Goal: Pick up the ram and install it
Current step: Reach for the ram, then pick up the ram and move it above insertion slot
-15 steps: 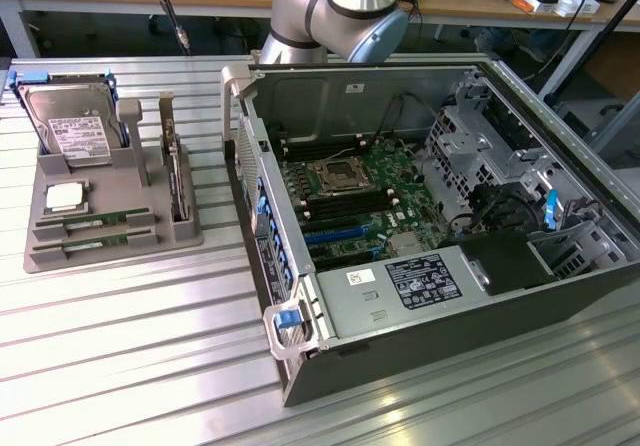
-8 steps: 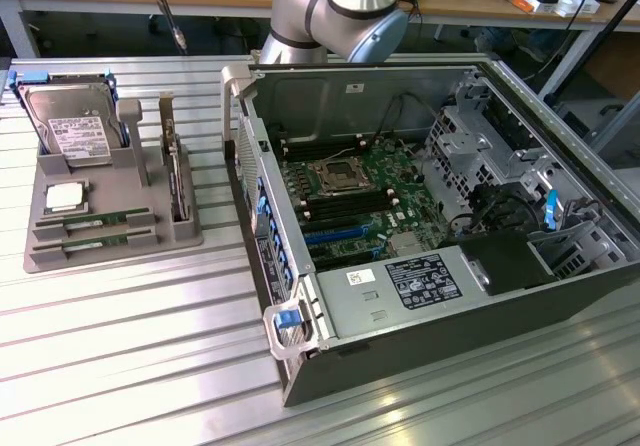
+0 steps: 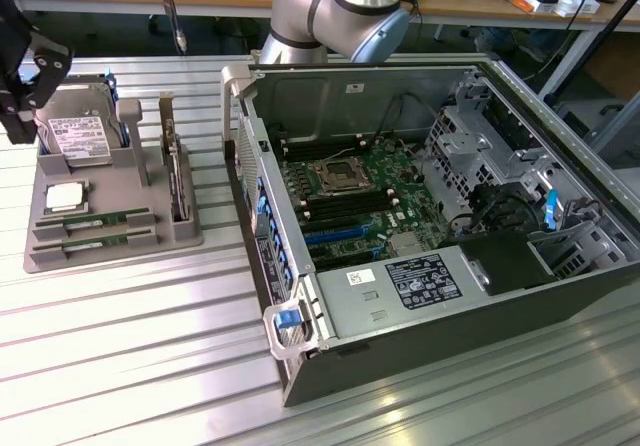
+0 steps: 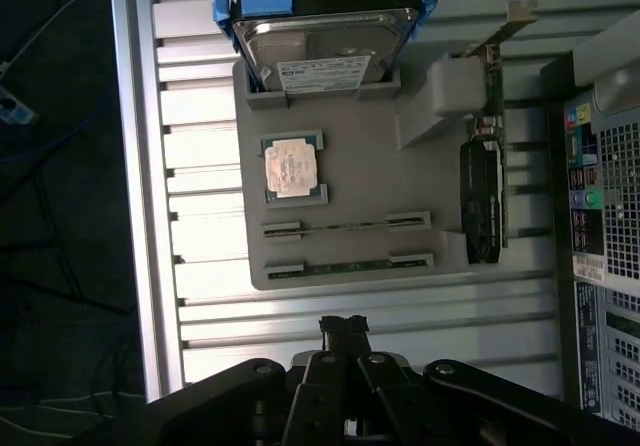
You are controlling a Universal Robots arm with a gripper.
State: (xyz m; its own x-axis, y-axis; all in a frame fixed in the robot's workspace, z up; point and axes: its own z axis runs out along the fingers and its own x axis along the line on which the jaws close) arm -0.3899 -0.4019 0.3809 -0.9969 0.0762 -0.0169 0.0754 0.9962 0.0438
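Two ram sticks lie on edge in slots of the grey holder tray [image 3: 150, 231]: one ram stick [image 3: 95, 220] and a second [image 3: 93, 240] beside it. From the wrist camera they appear as thin green strips, one ram stick [image 4: 345, 227] and the other [image 4: 345, 263]. My gripper [image 3: 18, 116] hangs high at the exterior view's left, nearer the tray's ram-stick end than the hard drive. In the wrist view my gripper [image 4: 343, 326] is shut with nothing in it, well above the tray and apart from the sticks.
The tray also carries a hard drive [image 3: 78, 136], a silver processor [image 3: 63, 197] and a green card with a bracket [image 3: 176, 171]. The open computer case [image 3: 290, 366] lies at the exterior view's right, its motherboard [image 3: 350, 191] with dark memory slots exposed.
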